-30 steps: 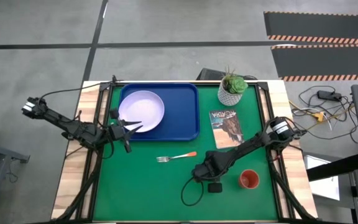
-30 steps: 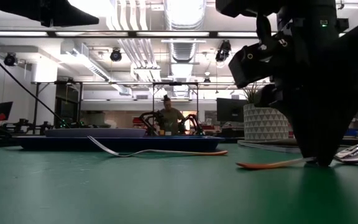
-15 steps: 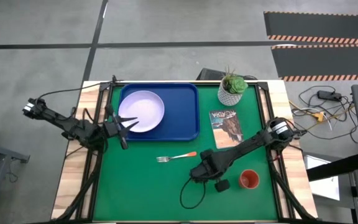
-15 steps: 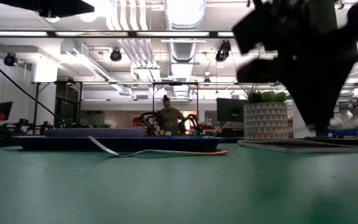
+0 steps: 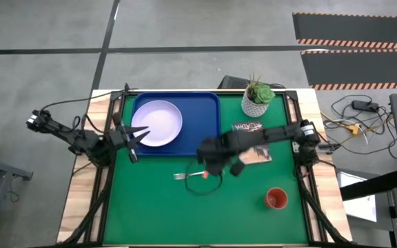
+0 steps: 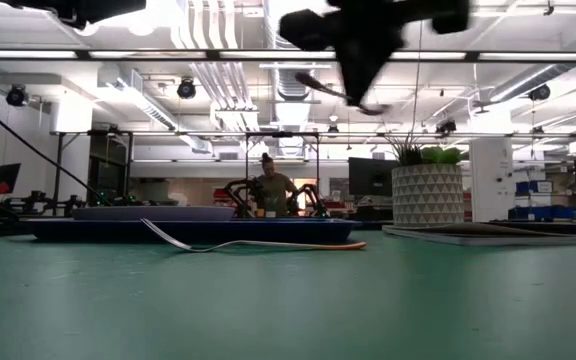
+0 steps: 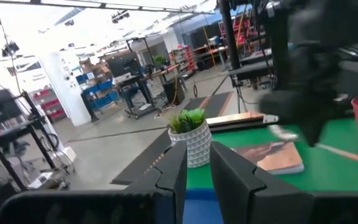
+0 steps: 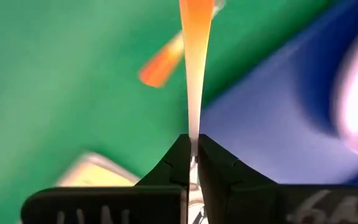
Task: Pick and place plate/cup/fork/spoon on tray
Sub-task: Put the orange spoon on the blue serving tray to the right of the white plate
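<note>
Since a second ago the right arm has lifted off the near part of the mat, where it was pinching the spoon beside the cup, and swung up toward the middle; the left arm has pulled back slightly toward nine o'clock.

At nine o'clock the left gripper (image 5: 131,135) hovers over the table's (image 5: 150,213) left edge, its tips above the plate's left part. In the left wrist view its fingers (image 7: 171,169) stand a narrow gap apart with nothing between them.

The tray sits at eleven o'clock, holding the plate (image 5: 158,124) in its left half.

At the centre the fork (image 5: 196,173) lies flat on the mat, just below the tray's near rim, prongs toward nine and handle toward three.

The right gripper (image 5: 209,157) hangs in the air directly above the fork's handle end, near the tray's lower right corner. Its jaws are pinched tight on the spoon (image 8: 194,68), whose orange handle sticks out ahead of the fingertips in the right wrist view; the low view shows the spoon held high off the table.

A booklet (image 5: 252,141) lies at two o'clock, partly under the right arm, with a potted plant (image 5: 257,96) just beyond it at one o'clock.

The cup (image 5: 276,200) stands alone at four o'clock, well apart from both grippers.
</note>
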